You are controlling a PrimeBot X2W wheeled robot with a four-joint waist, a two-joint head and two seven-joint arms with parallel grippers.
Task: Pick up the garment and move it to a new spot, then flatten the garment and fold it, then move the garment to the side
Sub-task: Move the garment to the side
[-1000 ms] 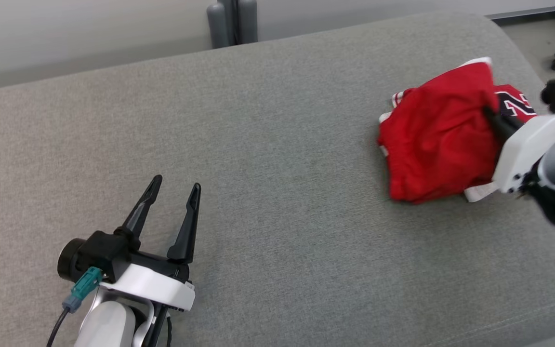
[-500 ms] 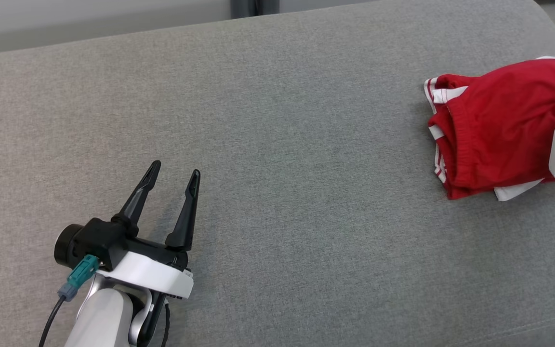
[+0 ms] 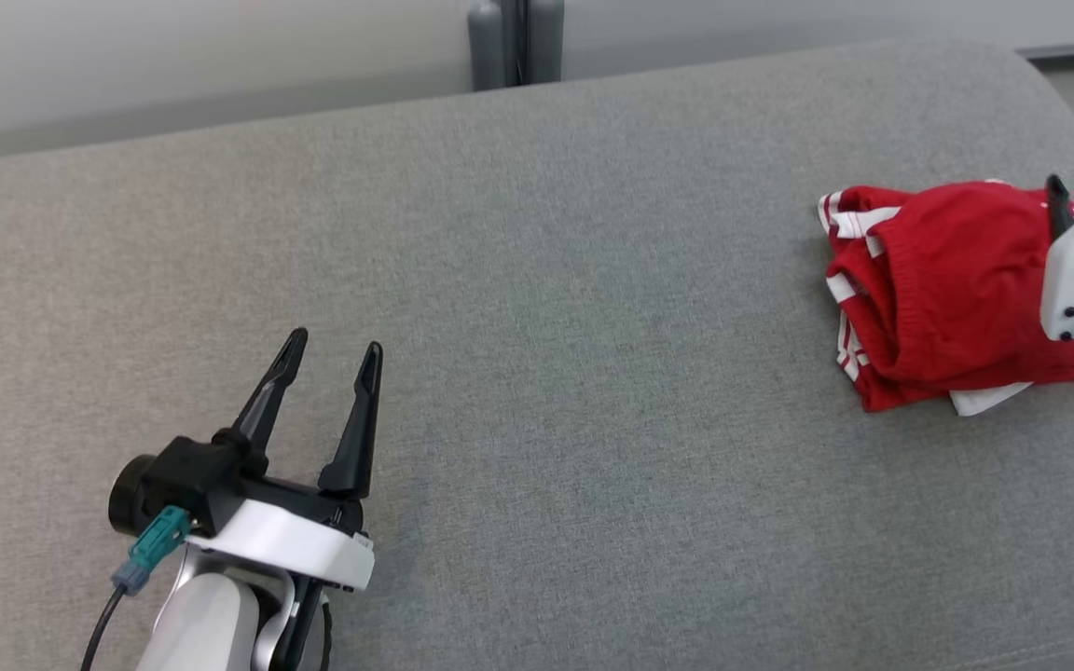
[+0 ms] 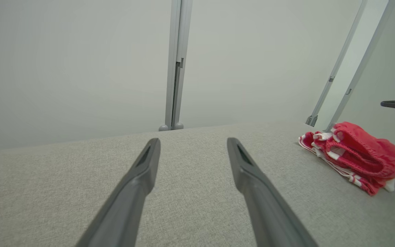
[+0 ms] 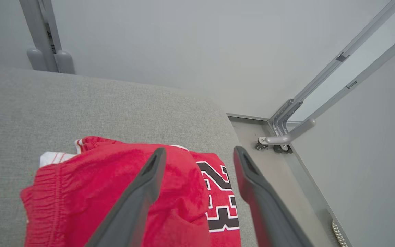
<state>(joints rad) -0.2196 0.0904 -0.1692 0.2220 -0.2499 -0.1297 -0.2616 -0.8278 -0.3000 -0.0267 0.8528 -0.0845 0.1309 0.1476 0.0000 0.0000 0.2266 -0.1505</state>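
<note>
Although the head view crops the right gripper (image 5: 199, 151), it hangs open over the garment (image 3: 938, 289), whose number (image 5: 218, 192) folds partly hide, and the left gripper (image 3: 335, 343) stands open too.

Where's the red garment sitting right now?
In the head view the red garment lies bunched at the right end of the gray cushion, beneath the open right gripper.

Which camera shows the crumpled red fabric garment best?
Head view: the red fabric garment lies almost whole, seen from above. Left wrist view shows it small and side-on; right wrist view crops it behind the right gripper.
</note>
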